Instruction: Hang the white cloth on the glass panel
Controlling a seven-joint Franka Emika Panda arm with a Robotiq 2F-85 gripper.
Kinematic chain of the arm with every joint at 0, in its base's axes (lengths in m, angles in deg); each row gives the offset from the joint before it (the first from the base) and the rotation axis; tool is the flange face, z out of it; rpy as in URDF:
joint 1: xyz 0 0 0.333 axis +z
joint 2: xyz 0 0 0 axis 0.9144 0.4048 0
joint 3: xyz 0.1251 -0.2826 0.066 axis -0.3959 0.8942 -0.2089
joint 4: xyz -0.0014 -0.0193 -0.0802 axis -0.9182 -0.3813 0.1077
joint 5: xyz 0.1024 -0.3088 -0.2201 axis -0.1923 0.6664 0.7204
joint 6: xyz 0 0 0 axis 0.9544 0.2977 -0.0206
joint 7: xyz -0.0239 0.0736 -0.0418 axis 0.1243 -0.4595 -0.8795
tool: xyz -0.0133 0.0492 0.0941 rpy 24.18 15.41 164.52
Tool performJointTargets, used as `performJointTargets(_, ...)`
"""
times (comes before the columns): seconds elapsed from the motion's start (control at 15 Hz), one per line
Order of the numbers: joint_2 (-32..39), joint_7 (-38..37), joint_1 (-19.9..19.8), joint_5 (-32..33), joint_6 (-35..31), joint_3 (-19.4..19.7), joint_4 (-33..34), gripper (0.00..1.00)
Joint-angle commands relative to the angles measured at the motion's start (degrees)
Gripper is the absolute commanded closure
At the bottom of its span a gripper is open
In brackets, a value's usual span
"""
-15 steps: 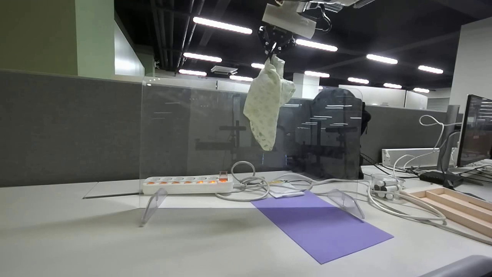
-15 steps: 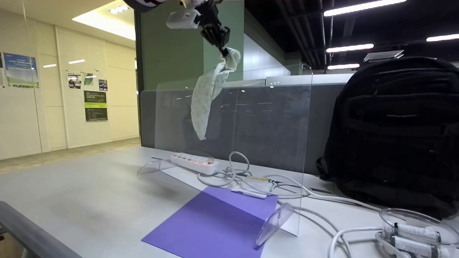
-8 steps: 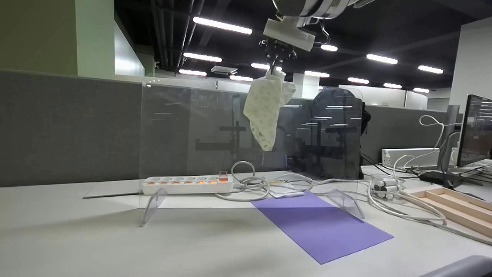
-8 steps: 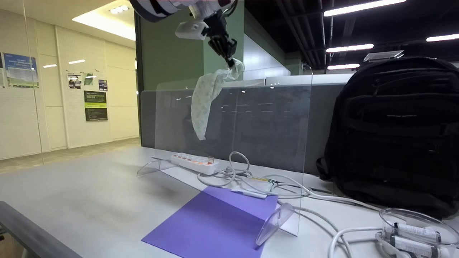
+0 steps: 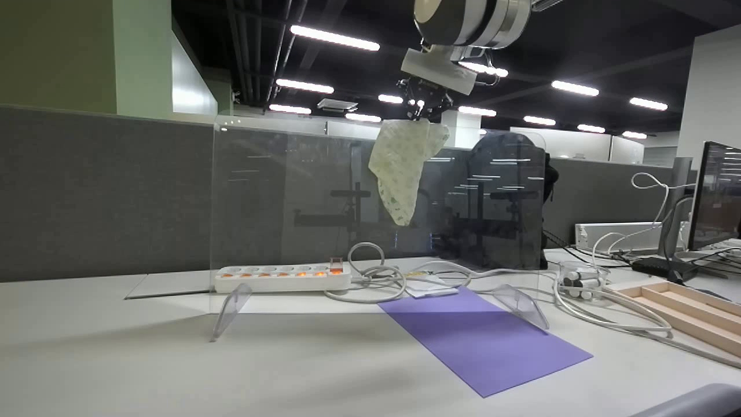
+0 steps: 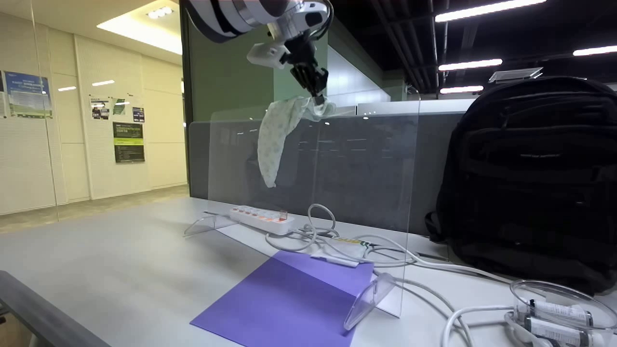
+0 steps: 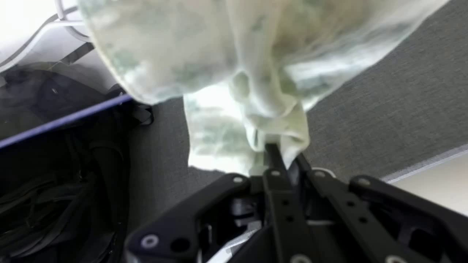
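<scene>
One grey partition wall (image 5: 104,197) begins at far left behind the white worktop (image 5: 104,347), and right of there a white power strip (image 5: 282,280) shows through the upright glass panel (image 5: 330,226), lying behind it. Near the middle of the panel's top edge is the white cloth (image 5: 399,168), already laid across it in both exterior views: a long tapering fall hangs down the face toward the open worktop, while a shorter, crumpled end passes to the partition side. At that crumpled end sits the end effector (image 7: 287,153); in the wrist view its jaws stand narrow, pinching a bunched fold of cloth at the tips, though how firm that grip is I cannot tell. By my judgement, lifting the cloth over and draping it are all but done; what is left is to let go of the fold and draw clear without dragging the cloth along. The long side seems to outweigh the short one, so the cloth could slide off once freed. Further right, a flat purple sheet (image 5: 486,347) runs beneath the panel's lower edge, then come labelled vials (image 6: 561,312), a wooden tray (image 5: 683,315) and, at far right, a monitor (image 5: 716,197), none of which the job seems to call for.
</scene>
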Motion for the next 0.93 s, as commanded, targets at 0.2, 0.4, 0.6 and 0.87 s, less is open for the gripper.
performJointTargets(0.2,-0.42,-5.0,0.65,1.63,1.77,0.55,3.17,0.38)
performJointTargets(0.4,-1.87,-5.19,1.19,3.37,1.27,0.42,3.7,0.17)
performJointTargets(0.6,-4.31,-4.77,1.72,5.41,0.24,-0.22,3.6,0.01)
performJointTargets(0.87,-8.2,-1.92,2.39,6.18,-0.53,-1.34,2.5,0.0)
